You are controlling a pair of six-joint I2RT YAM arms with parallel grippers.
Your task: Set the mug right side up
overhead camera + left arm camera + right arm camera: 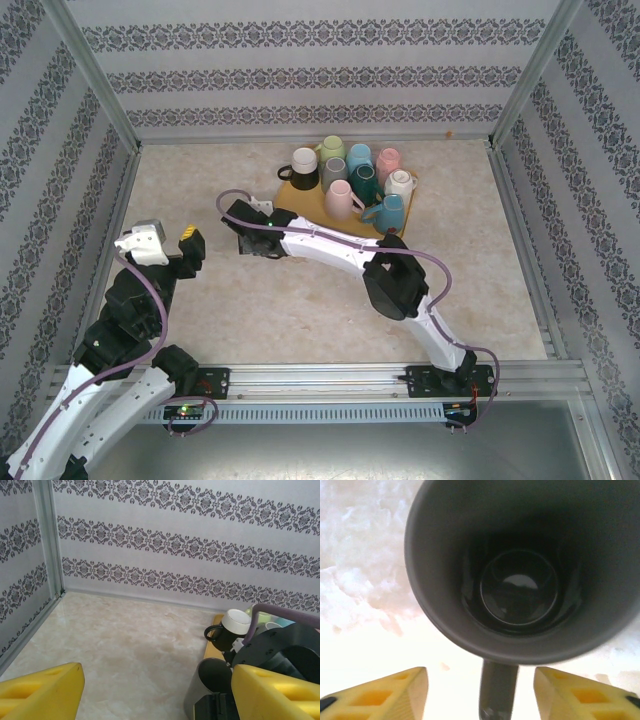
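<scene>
**Grey mug (pixel 520 590) mouth-up beneath the right tool**

The marbled desk (pixel 300 320) carries a wooden tray (pixel 284 193) of coloured mugs (pixel 352 178) toward the back. The right arm (pixel 330 248) reaches across to a spot just off the tray's near-left corner. There the right tool (pixel 480 692) points down with its yellow fingers (pixel 395 695) spread wide, one on either side of the mug's handle (pixel 497 690) and touching neither side. The mug appears to stand on the desk, though its base is hidden. The left tool (pixel 157 690) hovers just to its left, also wide open and holding nothing.
</scene>
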